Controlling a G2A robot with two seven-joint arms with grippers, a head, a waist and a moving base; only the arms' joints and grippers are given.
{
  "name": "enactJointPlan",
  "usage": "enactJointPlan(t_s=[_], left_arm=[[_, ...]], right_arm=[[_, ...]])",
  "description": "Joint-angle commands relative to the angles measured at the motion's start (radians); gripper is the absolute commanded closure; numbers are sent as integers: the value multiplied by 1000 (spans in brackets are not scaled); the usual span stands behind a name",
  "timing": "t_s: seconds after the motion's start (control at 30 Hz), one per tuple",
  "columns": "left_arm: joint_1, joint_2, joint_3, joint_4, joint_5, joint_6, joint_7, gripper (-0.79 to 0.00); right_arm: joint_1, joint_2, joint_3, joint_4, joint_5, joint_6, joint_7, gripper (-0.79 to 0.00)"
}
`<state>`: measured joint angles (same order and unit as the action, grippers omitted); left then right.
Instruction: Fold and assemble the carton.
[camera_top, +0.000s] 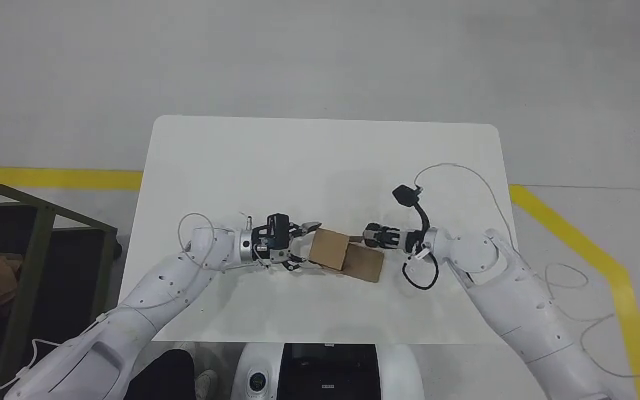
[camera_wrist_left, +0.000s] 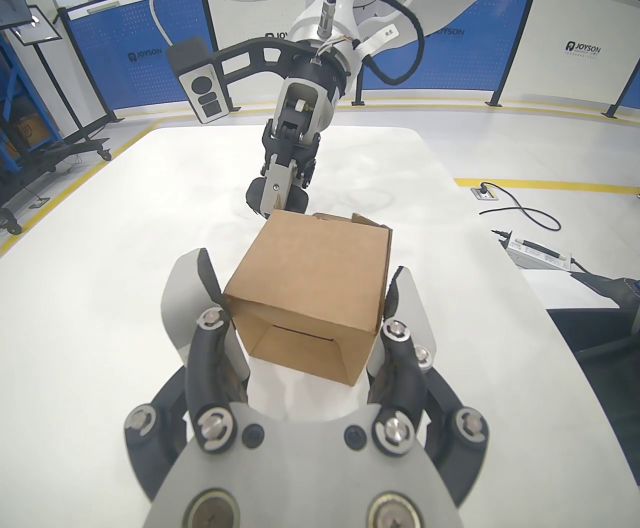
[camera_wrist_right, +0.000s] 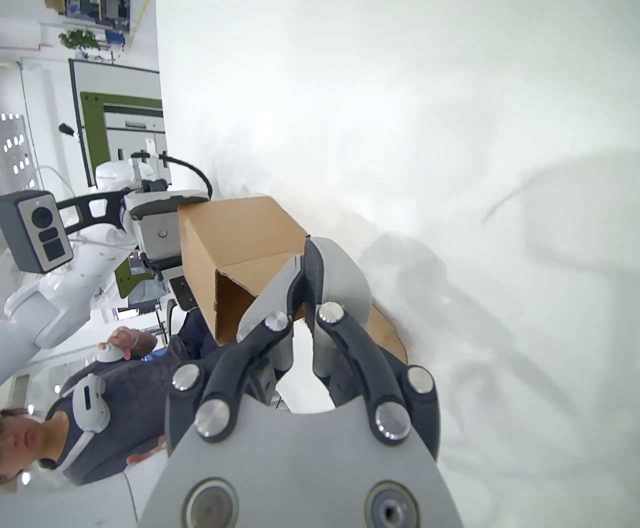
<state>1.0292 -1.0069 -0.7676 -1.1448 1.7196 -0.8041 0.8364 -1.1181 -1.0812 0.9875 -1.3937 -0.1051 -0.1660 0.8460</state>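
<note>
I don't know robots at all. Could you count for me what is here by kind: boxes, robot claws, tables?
carton: 1
grippers: 2, the left gripper and the right gripper, one at each end of the carton
table: 1
Total: 4

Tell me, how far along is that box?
Done: the brown cardboard carton is opened into a square tube. In hand: left jaws clamp one open end, right jaws pinch the opposite end. To do: both ends are unclosed, with a flap flat on the white table.
</note>
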Motion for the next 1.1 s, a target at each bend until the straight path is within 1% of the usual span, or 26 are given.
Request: enactJointPlan(t_s=[0.0, 0.13, 0.23, 0.6, 0.77, 0.8, 0.83, 0.9, 1.07], left_arm=[[0, 0, 0, 1, -2, 0, -1, -597], [3, -2, 4, 0, -2, 2, -3, -597], [3, -2, 6, 3, 1, 2, -3, -597], [4, 1, 2, 4, 9, 2, -5, -597], [7, 4, -3, 7, 15, 5, -3, -594], [6, 5, -6, 10, 17, 5, 0, -603], [5, 7, -9, 12, 19, 5, 3, -634], [4, 10, -15, 12, 23, 6, 12, -785], [9, 18, -24, 6, 39, 6, 22, -785]], right_arm=[[10, -3, -7, 14, 17, -12, 20, 0], [20, -7, -21, 19, 44, -34, 59, 0], [21, -10, -29, 16, 58, -30, 67, 0], [26, -21, -45, 15, 82, 6, 48, 0], [6, -14, -23, 2, 71, 33, 34, 0], [2, -12, -15, -1, 69, 36, 36, 0], [-3, -9, -7, -6, 66, 41, 39, 0], [-11, -5, 7, -19, 64, 47, 49, 0], [-35, 6, 46, -81, 69, 111, 59, 0]])
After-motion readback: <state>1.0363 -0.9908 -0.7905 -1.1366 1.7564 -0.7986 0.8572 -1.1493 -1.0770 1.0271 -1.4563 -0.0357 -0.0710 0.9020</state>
